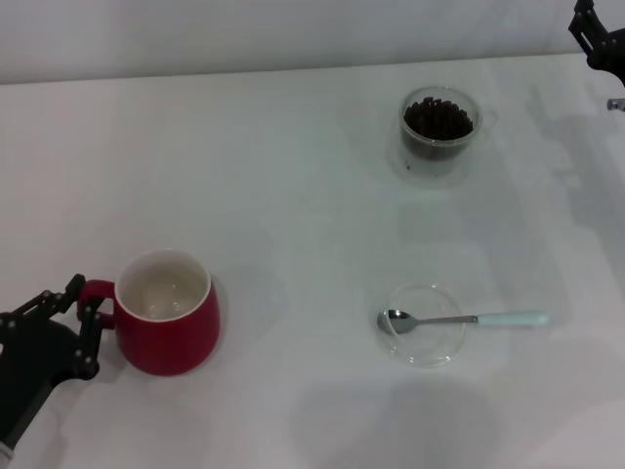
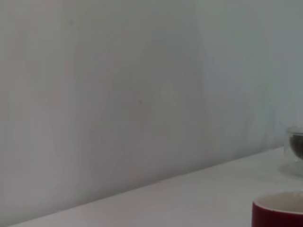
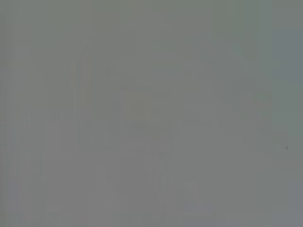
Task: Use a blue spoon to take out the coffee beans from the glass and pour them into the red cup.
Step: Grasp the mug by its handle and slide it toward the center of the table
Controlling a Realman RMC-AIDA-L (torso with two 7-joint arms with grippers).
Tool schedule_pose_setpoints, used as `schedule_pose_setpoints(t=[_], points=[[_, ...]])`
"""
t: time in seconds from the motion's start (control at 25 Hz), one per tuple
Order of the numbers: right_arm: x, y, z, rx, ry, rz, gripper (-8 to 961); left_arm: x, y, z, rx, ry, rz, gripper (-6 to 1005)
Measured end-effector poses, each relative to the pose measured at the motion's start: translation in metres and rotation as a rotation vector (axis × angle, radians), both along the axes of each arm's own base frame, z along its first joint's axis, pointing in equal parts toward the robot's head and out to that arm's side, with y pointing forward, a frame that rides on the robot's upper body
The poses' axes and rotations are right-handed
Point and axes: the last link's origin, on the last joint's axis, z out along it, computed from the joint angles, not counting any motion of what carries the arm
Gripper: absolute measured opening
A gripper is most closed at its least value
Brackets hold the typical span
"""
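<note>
Your left gripper (image 1: 86, 311) clamps the red cup's (image 1: 168, 313) handle; blue spoon (image 1: 459, 319) lies across the saucer (image 1: 425, 347), glass (image 1: 438, 130) of coffee beans (image 1: 438, 118) beyond; right gripper (image 1: 598, 37) state unclear; right wrist shows only blank grey

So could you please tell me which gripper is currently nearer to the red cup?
The left. The left gripper sits right at the red cup, around its loop handle. The right gripper is far off, at the table's far right corner beyond the glass.

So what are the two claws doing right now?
Left claw: closed on the red cup's handle.
Right claw: far corner, cannot be told.
</note>
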Motion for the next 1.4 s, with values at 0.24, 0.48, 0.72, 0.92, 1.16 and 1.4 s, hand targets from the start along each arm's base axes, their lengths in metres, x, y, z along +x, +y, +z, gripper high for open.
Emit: schedule_pose_setpoints(t=[0.24, 0.48, 0.72, 0.92, 1.16, 1.4], points=[[0.000, 0.000, 0.000, -0.002, -0.001, 0.001, 873, 0.008, 0.004, -0.009, -0.010, 0.021, -0.021, 161], [-0.001, -0.001, 0.000, 0.003, -0.001, 0.010, 873, 0.014, 0.006, -0.014, -0.013, 0.037, -0.037, 158], [-0.001, -0.002, 0.000, 0.004, -0.001, 0.012, 873, 0.022, 0.006, -0.022, -0.015, 0.097, -0.090, 149], [-0.001, -0.001, 0.000, 0.003, -0.002, 0.012, 873, 0.027, 0.009, -0.026, -0.023, 0.096, -0.105, 144], [-0.001, -0.001, 0.000, 0.004, -0.003, 0.014, 873, 0.031, 0.010, -0.030, -0.039, 0.096, -0.110, 137], [-0.002, -0.001, 0.002, 0.009, -0.005, 0.019, 873, 0.031, 0.010, -0.031, -0.042, 0.098, -0.108, 136]])
